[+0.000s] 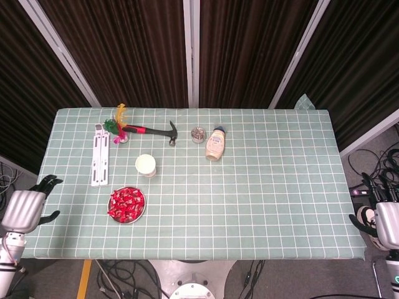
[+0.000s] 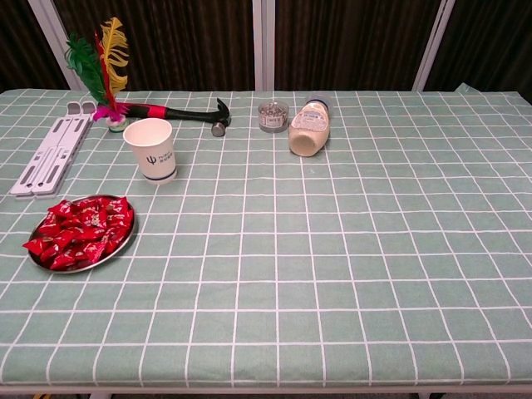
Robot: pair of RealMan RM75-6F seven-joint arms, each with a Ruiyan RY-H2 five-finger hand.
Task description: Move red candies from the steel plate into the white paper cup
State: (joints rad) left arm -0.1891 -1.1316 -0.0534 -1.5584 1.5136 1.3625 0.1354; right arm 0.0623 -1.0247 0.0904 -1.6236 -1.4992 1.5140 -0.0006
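Many candies (image 2: 80, 232) heaped on plate (image 2: 126, 241): light, crinkly, slippery; best pinched singly from top. Cup (image 2: 151, 149) tippy. Left hand (image 1: 25, 208) spread, empty; right hand (image 1: 385, 222) open.

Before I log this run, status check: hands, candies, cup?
Left hand and right hand open, left over the table edge, right off it. Red candies heaped on steel plate. White paper cup upright behind it, nothing between.

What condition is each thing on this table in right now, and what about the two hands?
white paper cup: upright, looks empty
steel plate: heaped with red candies
bottle: lying down
hammer: lying flat
left robot hand: open, empty
right robot hand: at table edge, open, empty
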